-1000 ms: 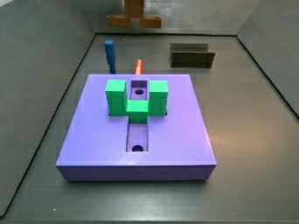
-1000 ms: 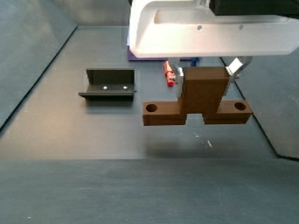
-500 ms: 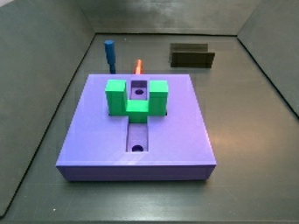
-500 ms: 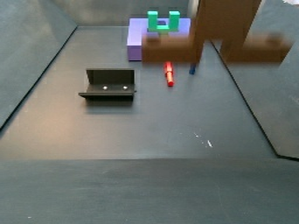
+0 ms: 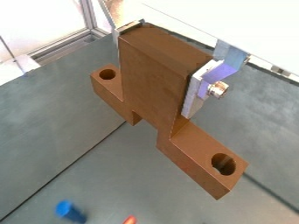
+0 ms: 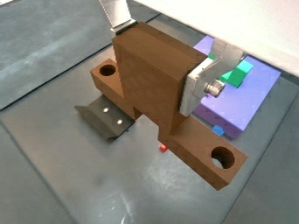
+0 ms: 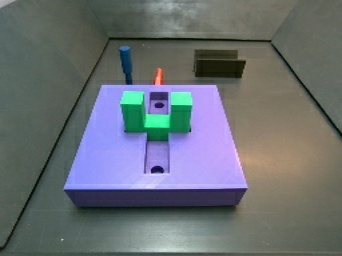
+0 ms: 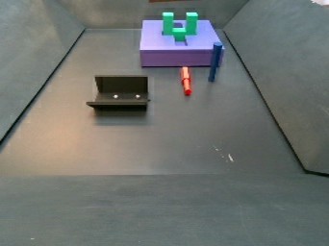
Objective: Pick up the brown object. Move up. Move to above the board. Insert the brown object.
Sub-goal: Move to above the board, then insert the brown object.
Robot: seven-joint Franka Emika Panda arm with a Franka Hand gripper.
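lifted out of both side views, pincer (image 5: pixel 163 66) clamps the t-shaped brown object (image 5: pixel 158 96), holes near its bar ends.

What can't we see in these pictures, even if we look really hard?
- The end effector: absent from both side views, so how high it is doesn't show there.
- The brown object: shows clearly only in both wrist views, clamped between the fingers.
- The board: in a wrist view, partly hidden behind the brown object.
- The board's groove holes: too small in a side view to judge depth.
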